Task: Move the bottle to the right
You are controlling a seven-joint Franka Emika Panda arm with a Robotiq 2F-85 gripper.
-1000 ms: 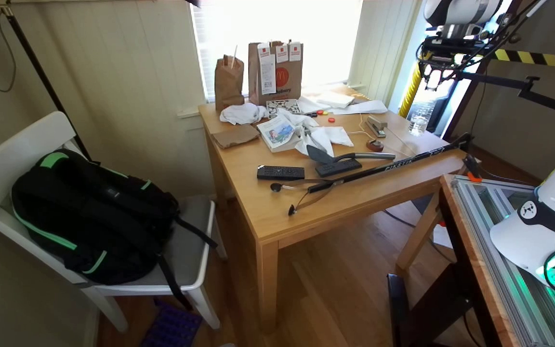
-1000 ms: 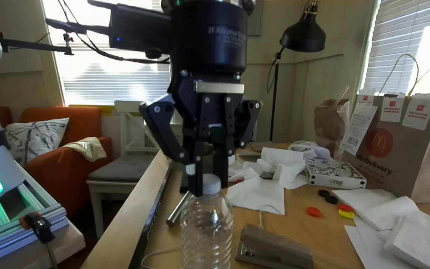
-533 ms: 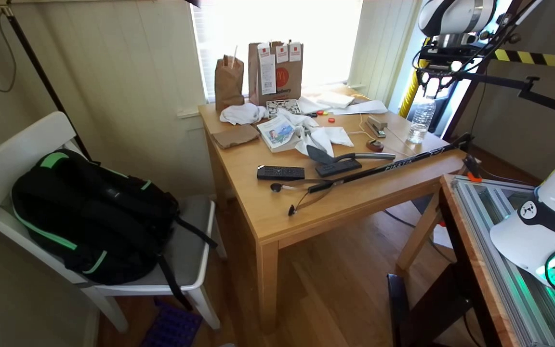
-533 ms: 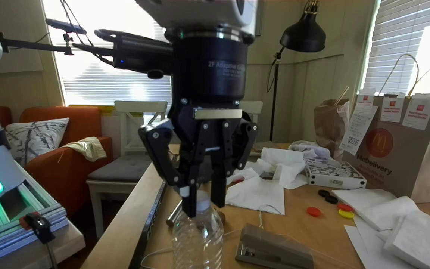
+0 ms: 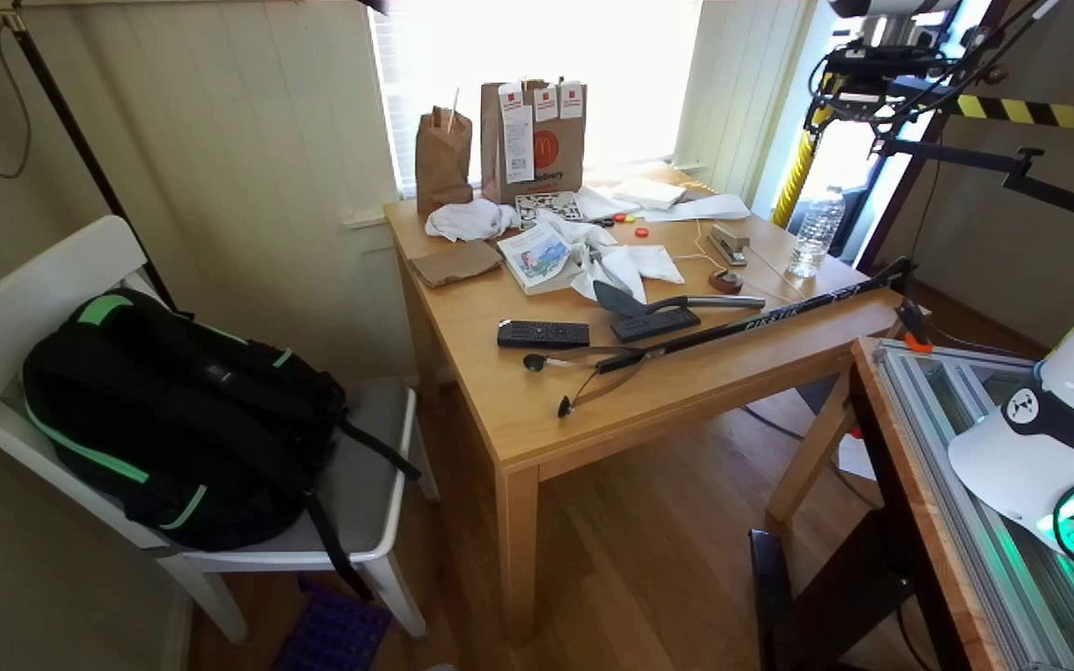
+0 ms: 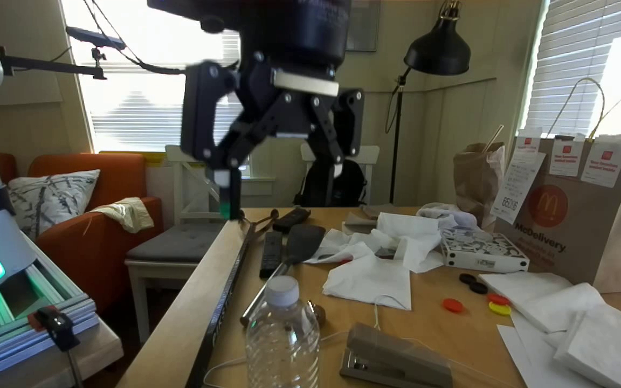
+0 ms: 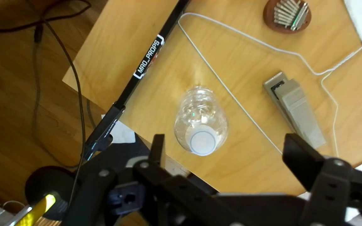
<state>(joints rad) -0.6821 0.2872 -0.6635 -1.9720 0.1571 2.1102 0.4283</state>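
A clear plastic bottle (image 6: pixel 282 345) with a white cap stands upright on the wooden table, near its corner, in both exterior views; in an exterior view the whole bottle (image 5: pixel 815 233) shows. My gripper (image 6: pixel 275 199) hangs above the bottle, clear of its cap, jaws wide apart with nothing between them. From above, in the wrist view, the bottle (image 7: pixel 200 122) appears just ahead of the gripper (image 7: pixel 227 149) and closer to the left finger (image 7: pixel 158 147) than to the right.
Beside the bottle lie a grey stapler (image 7: pixel 298 110), a white cord (image 7: pixel 228 89) and a long black pole (image 7: pixel 151 56). A thumb piano (image 7: pixel 286 15) is farther off. Napkins (image 6: pixel 370 280), remotes (image 5: pixel 543 334) and paper bags (image 5: pixel 534 140) occupy more of the table.
A second ago the gripper was shut on the bottle's cap. The bottle has come down and shifted slightly left in an exterior view; the jaws have opened and the gripper has risen off it.
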